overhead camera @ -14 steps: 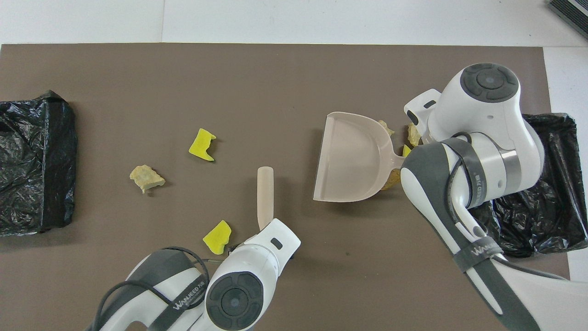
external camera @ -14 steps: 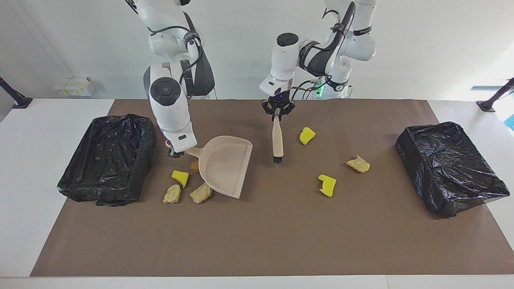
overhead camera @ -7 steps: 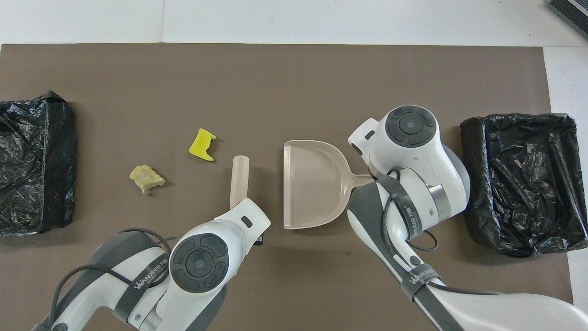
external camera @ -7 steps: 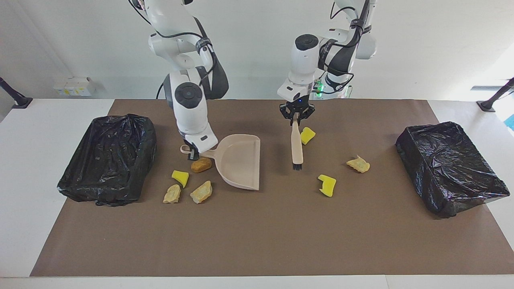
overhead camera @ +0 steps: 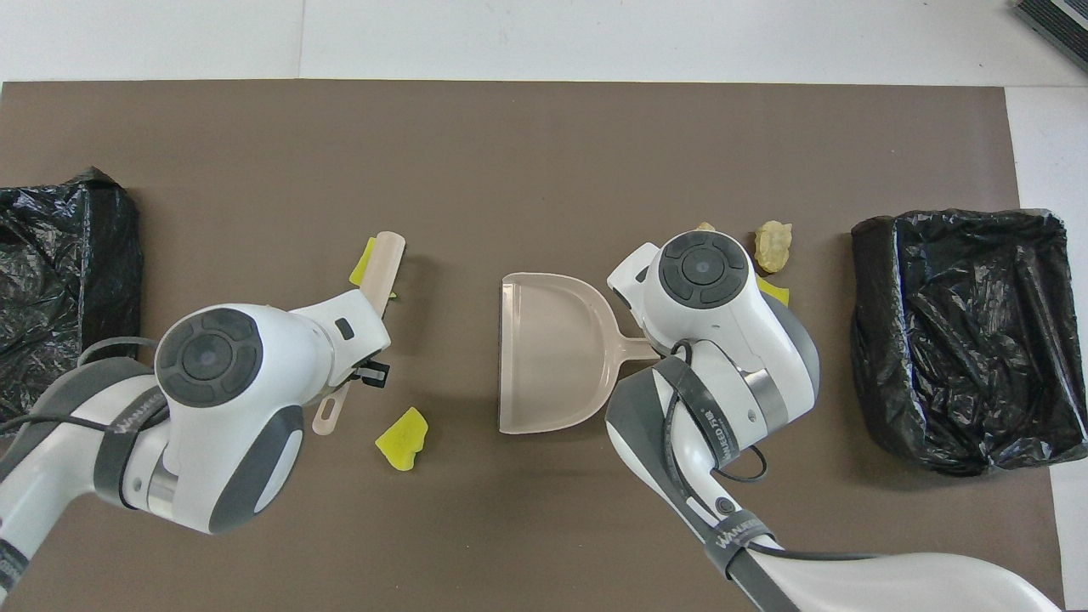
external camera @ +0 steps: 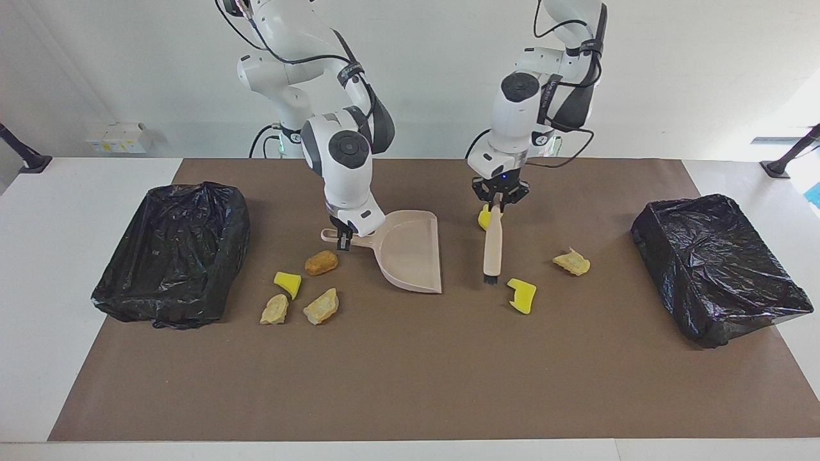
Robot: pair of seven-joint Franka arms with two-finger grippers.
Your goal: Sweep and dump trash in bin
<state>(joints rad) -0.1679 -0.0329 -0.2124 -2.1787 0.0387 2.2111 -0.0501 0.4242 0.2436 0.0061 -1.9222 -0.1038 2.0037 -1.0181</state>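
1. Wide worktop [external camera: 77, 390] under a brown mat [external camera: 410, 384], with two black-lined bins: one bin [external camera: 173, 250] at the right arm's end, a second bin [external camera: 717, 266] at the left arm's end. Nothing pale or yellow visible inside either.
2. Right gripper [external camera: 344, 239] with jaws closed on the handle of a beige dustpan [external camera: 410, 251], held over the middle of the mat; pan looks empty, open mouth turned toward the left arm's end.
3. Left gripper [external camera: 500, 200] with jaws clamped on the upper end of a pale brush [external camera: 491, 246], bristles pointing down, well above the mat.
4. Trash, first cluster, toward the right arm's end between dustpan and bin: orange-brown lump [external camera: 321, 262], yellow wedge [external camera: 287, 283], tan chunk [external camera: 275, 310], another tan chunk [external camera: 321, 307]. All on the mat, none in the pan.
5. Trash, second group, around the brush: yellow wedge near the left gripper [external camera: 482, 219], partly hidden by the brush; notched yellow wedge [external camera: 522, 294] just beside the bristles; tan chunk toward the second bin [external camera: 572, 262].
6. Progress, as a judgement: tools picked up, but no sweeping result yet. All seven pieces loose on the mat. Left to do: brushing pieces into the pan, carrying, tipping into a bin.
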